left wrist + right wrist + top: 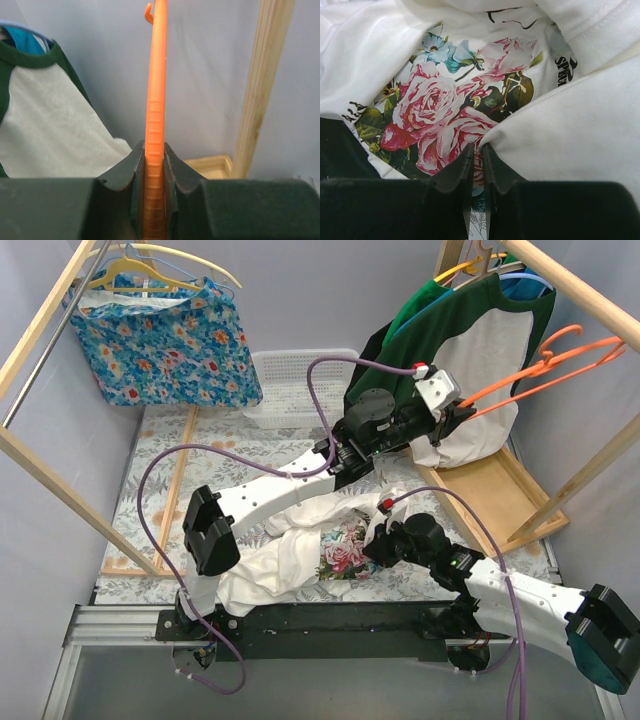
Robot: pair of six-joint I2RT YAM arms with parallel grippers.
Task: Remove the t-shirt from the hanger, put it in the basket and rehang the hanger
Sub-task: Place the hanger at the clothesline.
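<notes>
Item: white t-shirt (pixel 285 540) with rose print, lying crumpled on the table (pixel 160 440) at lower centre of the overhead frame, partly draped over the dark rail at the near edge and off its hanger, so I judge the removal largely done. Item: orange hanger (pixel 540 370), bare, at right of frame, projecting toward the wooden rack (pixel 590 300). Item: left gripper (pixel 455 410), jaws clenched on the orange hanger's ribbed bar, as my left wrist view confirms. Item: right gripper (pixel 382 545), low over the rose print; its jaws stand a thin slit apart, and I cannot tell whether any cloth is pinched at the tips. Adjacent: green-and-white raglan shirt (pixel 470 340), hanging just behind the left gripper. Hazards, my estimate: the hanger is gripped at one end only, so a quick swing could twist it in the jaws or knock it into the rack post or the raglan shirt. If cloth is caught in the right jaws, lifting would drag the t-shirt toward the near edge and off the table.
</notes>
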